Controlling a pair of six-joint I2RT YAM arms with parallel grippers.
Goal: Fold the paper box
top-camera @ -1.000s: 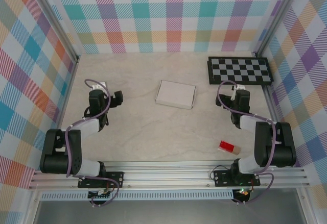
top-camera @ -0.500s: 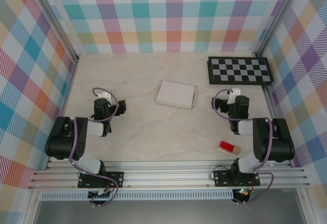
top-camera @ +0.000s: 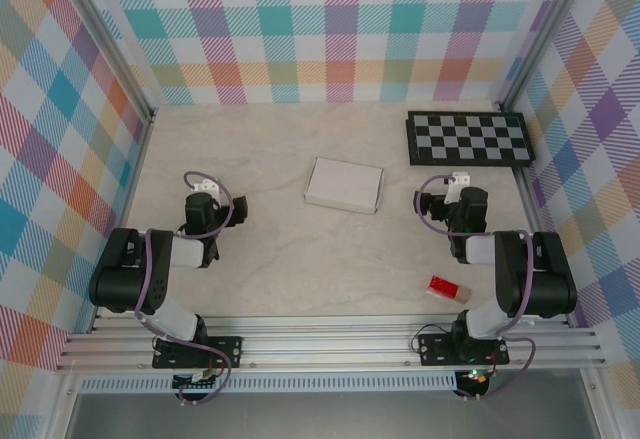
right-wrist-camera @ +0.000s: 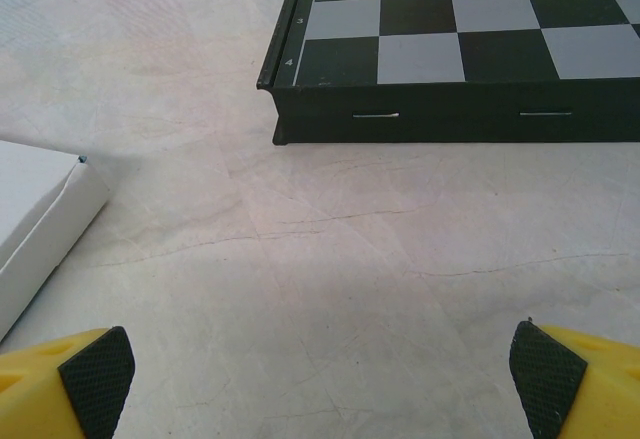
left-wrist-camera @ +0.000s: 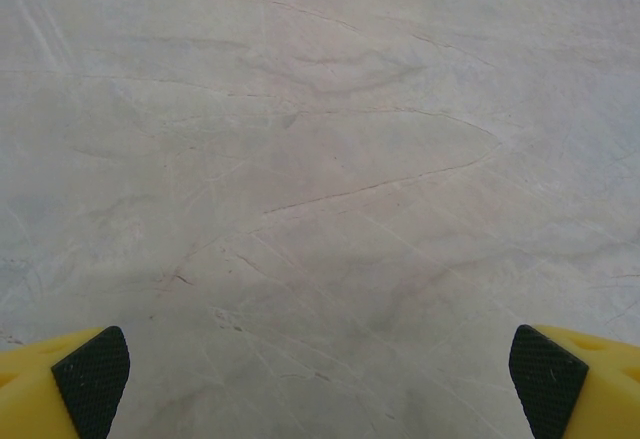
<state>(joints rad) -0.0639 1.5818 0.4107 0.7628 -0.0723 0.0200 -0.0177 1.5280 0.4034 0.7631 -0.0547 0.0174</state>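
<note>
From above, I have the paper box [top-camera: 344, 184] lying flat near the middle of the table [top-camera: 290, 259]. It is a low white rectangle with crisp folded edges, turned slightly askew. The tabletop is pale and marble-like, with faint veins. The left gripper [top-camera: 203, 194] sits to the box's left and the right gripper [top-camera: 455, 194] to its right, both well apart from it. At this size I cannot judge either gripper's jaws. A black-and-grey checkerboard [top-camera: 468, 139] lies in the far right corner, and a small glossy red block [top-camera: 447, 288] rests near the right arm's base. Pastel plaid walls [top-camera: 340, 29] close in the table on three sides.

On the left wrist camera, two yellow fingers tipped with black, finely dimpled pads [left-wrist-camera: 92, 379] stand in the bottom corners, spread wide. Between them is bare veined tabletop.

On the right wrist camera, the jaws are equally wide and hold nothing. The box's matte white card corner shows at the left edge, resting on the table. Ahead is the checkerboard, a thick dark slab with two thin metallic slits in its side wall.
</note>
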